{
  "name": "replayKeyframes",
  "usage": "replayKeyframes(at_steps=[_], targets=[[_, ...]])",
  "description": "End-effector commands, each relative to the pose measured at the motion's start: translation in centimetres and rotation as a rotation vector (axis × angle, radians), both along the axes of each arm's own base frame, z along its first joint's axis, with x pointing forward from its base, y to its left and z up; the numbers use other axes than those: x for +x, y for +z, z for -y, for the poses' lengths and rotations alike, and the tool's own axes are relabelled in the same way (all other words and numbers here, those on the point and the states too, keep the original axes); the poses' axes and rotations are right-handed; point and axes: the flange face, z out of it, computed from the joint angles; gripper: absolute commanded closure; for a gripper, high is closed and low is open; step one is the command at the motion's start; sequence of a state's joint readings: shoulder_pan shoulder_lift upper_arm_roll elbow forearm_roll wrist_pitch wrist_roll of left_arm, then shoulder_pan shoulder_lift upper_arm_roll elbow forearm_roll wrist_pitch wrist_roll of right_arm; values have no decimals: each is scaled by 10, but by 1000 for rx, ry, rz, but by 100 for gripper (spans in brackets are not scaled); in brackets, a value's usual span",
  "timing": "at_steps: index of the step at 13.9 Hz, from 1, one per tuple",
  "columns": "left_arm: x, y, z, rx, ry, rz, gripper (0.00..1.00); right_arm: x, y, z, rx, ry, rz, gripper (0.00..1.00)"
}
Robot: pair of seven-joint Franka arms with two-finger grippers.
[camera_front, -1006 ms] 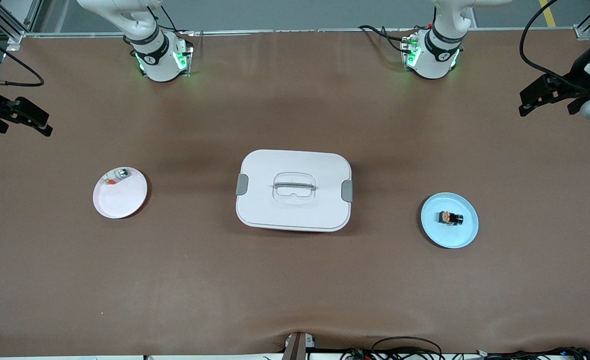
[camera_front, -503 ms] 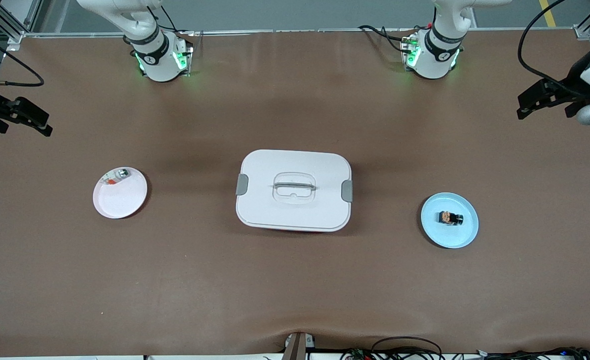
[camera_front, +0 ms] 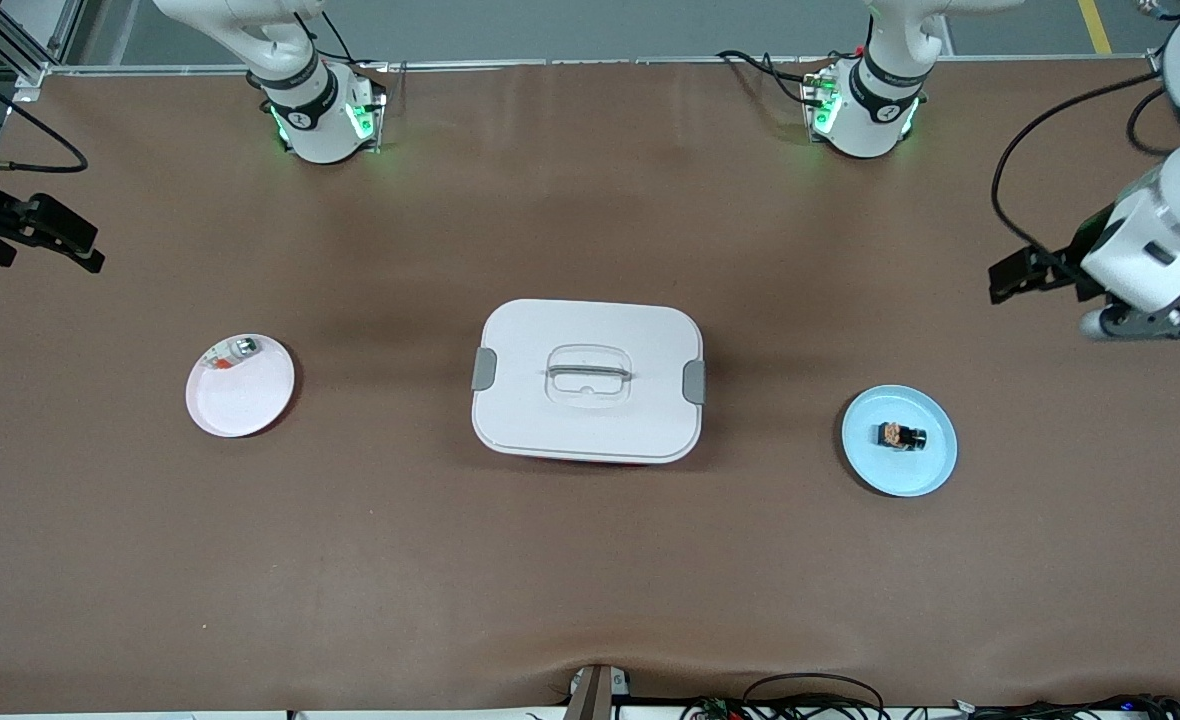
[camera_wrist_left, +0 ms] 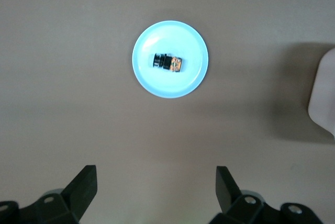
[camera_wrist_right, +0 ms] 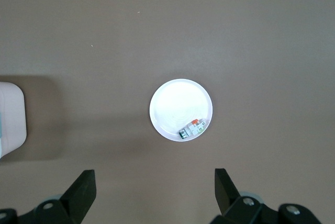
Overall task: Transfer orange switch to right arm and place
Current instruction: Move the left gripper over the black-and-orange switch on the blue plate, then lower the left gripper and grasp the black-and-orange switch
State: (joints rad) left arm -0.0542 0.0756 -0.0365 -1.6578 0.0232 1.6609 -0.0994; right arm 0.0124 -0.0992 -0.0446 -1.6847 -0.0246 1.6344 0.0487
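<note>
Orange switch: the tiny black blocky orange switch [camera_front: 900, 436] [camera_wrist_left: 168, 62] lies on its side in the middle of a round light-blue plate [camera_front: 935, 470] [camera_wrist_left: 152, 80], toward the left arm's end of the brown counter [camera_front: 590, 560].
Left gripper: the black two-finger left gripper [camera_front: 1012, 276] [camera_wrist_left: 156, 183] hangs over bare counter near that plate, fingers spread, grasping nothing.
Around it: a white rectangular lidded box with grey clips [camera_front: 588, 330] sits mid-counter, well apart from the plate; nothing blocks the switch.
Far end: a round white plate [camera_front: 250, 405] [camera_wrist_right: 172, 103] carries a small silver-and-red piece [camera_front: 235, 350] [camera_wrist_right: 192, 129] at its rim.
Right gripper: the right gripper [camera_front: 68, 247] [camera_wrist_right: 154, 185] waits over the counter's edge, released, empty.
Hard to make out: the small piece's details; the right arm is cut off by the frame.
</note>
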Motion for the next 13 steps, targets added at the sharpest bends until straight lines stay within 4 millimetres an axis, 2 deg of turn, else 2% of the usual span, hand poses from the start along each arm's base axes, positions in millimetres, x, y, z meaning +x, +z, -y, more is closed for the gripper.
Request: replayKeyframes(at_steps=[1,5,13], targets=[[-4,-39,2,-3,-19,37,0,2,5,0,11,4,2,0],[4,-107,4,11,-38,70,0,2,5,1,11,2,1,0],[37,-213,6,17,-141,96,0,2,5,0,11,4,0,0]])
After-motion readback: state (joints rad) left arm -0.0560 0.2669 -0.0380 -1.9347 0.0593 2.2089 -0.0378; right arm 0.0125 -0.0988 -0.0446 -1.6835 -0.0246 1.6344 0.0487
